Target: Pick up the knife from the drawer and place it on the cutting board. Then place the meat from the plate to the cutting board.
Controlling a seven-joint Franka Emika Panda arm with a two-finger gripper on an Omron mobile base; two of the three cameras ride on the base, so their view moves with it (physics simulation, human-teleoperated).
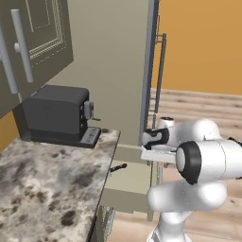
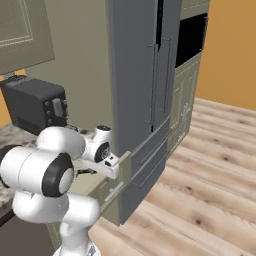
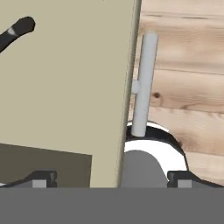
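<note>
Hand view showed the gripper [image 3: 111, 177] spread wide, one fingertip on each side of the drawer [image 3: 65, 87] front, holding nothing. Its bar handle [image 3: 143, 83] stood over plank floor [image 3: 192, 65]. Only the knife [image 3: 15, 31] handle's black end showed inside, blade cut off. Beyond, a dark coffee machine [image 1: 59, 116] sat on the mottled marble counter [image 1: 42, 184]; no writing was legible
</note>
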